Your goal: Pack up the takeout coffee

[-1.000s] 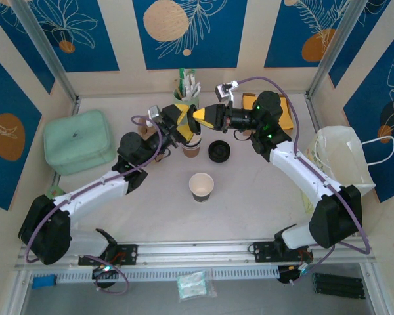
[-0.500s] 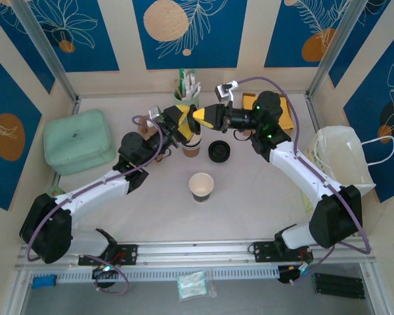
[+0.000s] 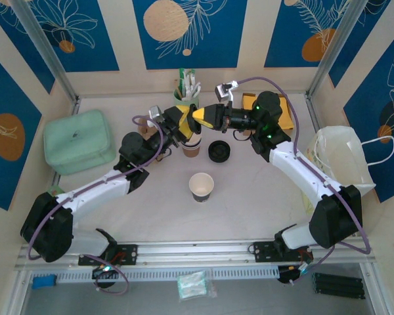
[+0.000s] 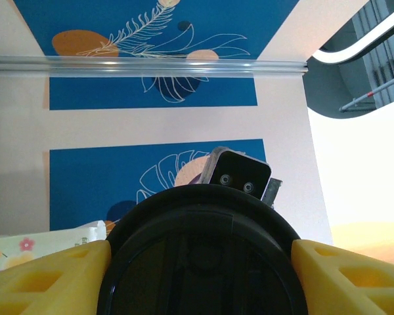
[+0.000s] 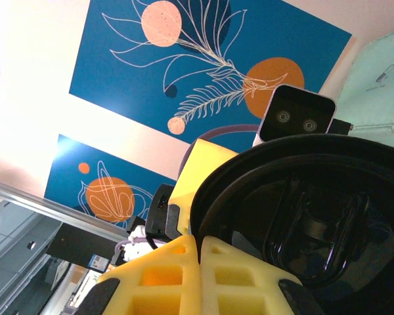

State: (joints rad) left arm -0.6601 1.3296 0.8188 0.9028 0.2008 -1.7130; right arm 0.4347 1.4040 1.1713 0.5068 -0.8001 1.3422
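On the pale surface point(image 3: 249, 197) ringed by blue leaf-print walls, the left tool point(image 3: 178, 123) has narrowed its still-parted fingers around the black lid point(image 4: 203, 256), pinched by the closed right tool point(image 3: 198, 117), over the takeout coffee point(image 3: 191, 148).

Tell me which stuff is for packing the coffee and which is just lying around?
For the job: brown paper cup, black lid over it, white bag (likely for packing).
Lying about: open paper cup, spare black lid, green pouch, cup of stirrers.
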